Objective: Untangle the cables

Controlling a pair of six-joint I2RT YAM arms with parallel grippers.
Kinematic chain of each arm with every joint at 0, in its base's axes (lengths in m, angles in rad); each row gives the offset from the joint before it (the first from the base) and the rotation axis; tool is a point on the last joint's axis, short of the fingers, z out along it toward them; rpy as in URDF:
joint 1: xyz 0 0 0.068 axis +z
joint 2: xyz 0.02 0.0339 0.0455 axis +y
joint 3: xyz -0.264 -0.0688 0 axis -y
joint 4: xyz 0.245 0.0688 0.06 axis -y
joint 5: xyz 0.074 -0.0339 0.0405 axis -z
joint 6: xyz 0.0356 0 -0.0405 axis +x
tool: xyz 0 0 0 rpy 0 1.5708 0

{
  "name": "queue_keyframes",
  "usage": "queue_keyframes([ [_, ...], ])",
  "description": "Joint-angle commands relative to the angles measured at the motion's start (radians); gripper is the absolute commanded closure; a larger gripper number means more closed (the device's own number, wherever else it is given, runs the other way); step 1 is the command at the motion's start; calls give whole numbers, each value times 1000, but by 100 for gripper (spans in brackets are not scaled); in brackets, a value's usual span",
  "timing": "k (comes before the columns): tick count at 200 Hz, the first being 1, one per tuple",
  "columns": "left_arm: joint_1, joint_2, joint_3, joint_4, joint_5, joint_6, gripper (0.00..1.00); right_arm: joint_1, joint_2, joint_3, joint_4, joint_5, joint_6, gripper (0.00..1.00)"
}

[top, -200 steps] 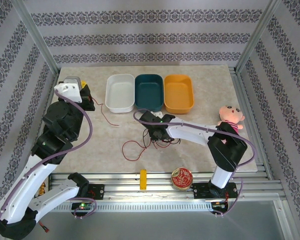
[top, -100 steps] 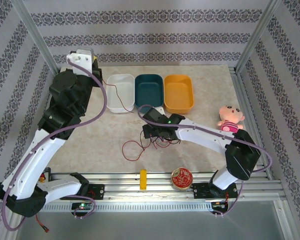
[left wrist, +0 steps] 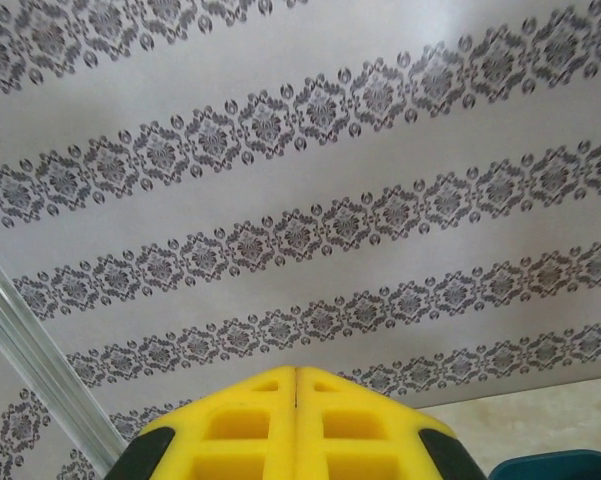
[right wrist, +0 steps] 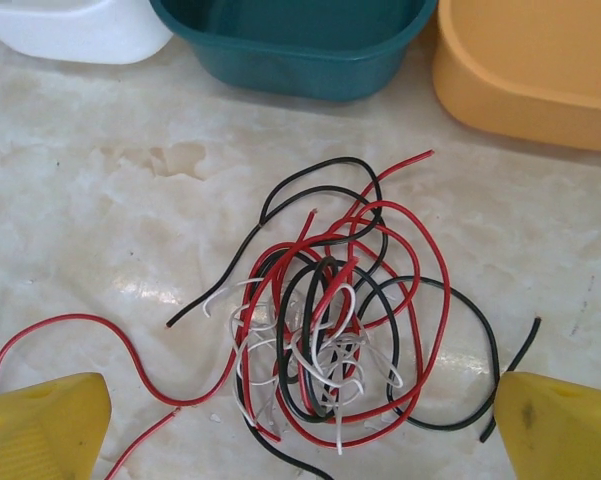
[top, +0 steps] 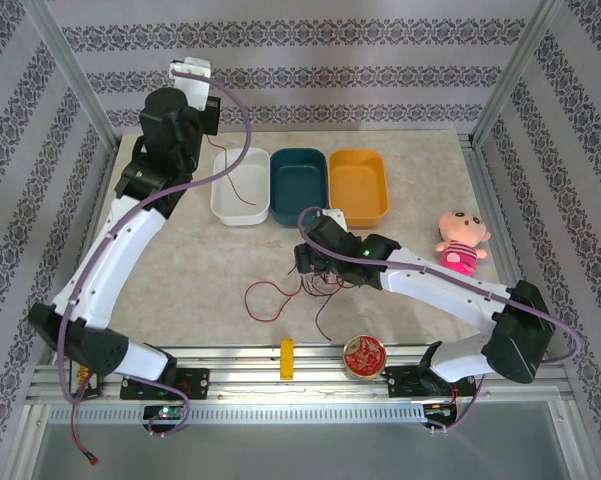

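Note:
The cables [right wrist: 330, 320] lie as a tangle of red, black and white wires on the marble tabletop; in the top view this tangle [top: 325, 282] sits in front of the teal bin. One red strand [top: 265, 300] trails left of it and a black end [top: 320, 322] points toward the near edge. My right gripper [right wrist: 298, 400] hovers open over the tangle, one yellow finger [right wrist: 40, 430] on each side, nothing held; from above it [top: 315, 262] is at the tangle's far edge. My left gripper [left wrist: 296, 368] is shut, raised near the back wall [top: 212, 115]. A thin red cable [top: 238, 185] hangs from it over the white bin.
A white bin [top: 223, 205], a teal bin [top: 298, 213] and an orange bin [top: 358, 217] stand in a row at the back. A doll [top: 460, 240] lies at the right. A red tin [top: 363, 357] and a yellow block [top: 287, 358] sit at the near edge.
My left arm has risen and swung toward the back wall, carrying the red cable from the table up over the white bin. The right gripper has risen and opened over the tangle.

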Motion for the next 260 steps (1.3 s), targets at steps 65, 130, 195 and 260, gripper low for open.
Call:
queue_keyframes([
  [65, 76, 83, -58, 21, 115, -18, 100, 10, -72, -43, -10, 69, 42, 2],
  [130, 75, 87, -166, -3, 226, -85, 100, 25, -98, -58, -166, -49, 157, 13],
  [195, 75, 168, -206, -49, 321, -184, 100, 77, -159, -172, -206, -159, 294, 31],
  [260, 76, 236, -269, -98, 301, -270, 100, 122, -139, -208, -196, -211, 331, 43],
])
